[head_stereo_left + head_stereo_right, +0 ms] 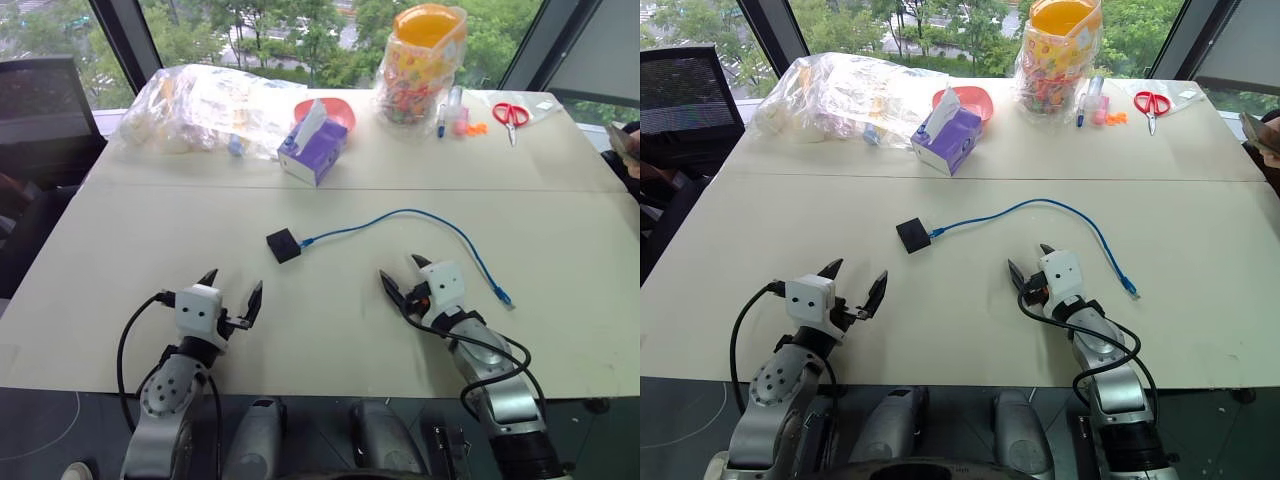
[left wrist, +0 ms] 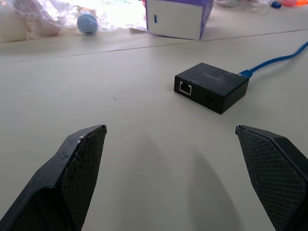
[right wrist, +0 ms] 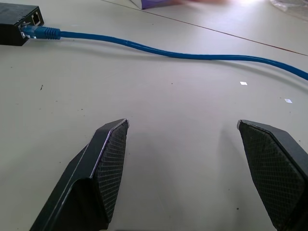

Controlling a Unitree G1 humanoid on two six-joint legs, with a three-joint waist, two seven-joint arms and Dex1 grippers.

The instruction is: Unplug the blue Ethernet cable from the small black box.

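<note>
The small black box (image 1: 283,245) lay mid-tabletop (image 1: 120,290), the blue Ethernet cable (image 1: 420,215) plugged into its side and arcing away to a loose free end. Nearer the robot than the box, the left tool (image 1: 232,288) and right tool (image 1: 405,277) hovered apart-fingered and empty, apparently poised to pin box and pull plug. Beyond the box stood a purple tissue box (image 1: 314,150), bagged goods (image 1: 205,105) and scissors (image 1: 511,116), none blocking the approach.

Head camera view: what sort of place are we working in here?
Probably an office or meeting room: a pale table by big windows over trees, a black chair alongside, and red scissors, a purple tissue box and bagged snacks on top.
</note>
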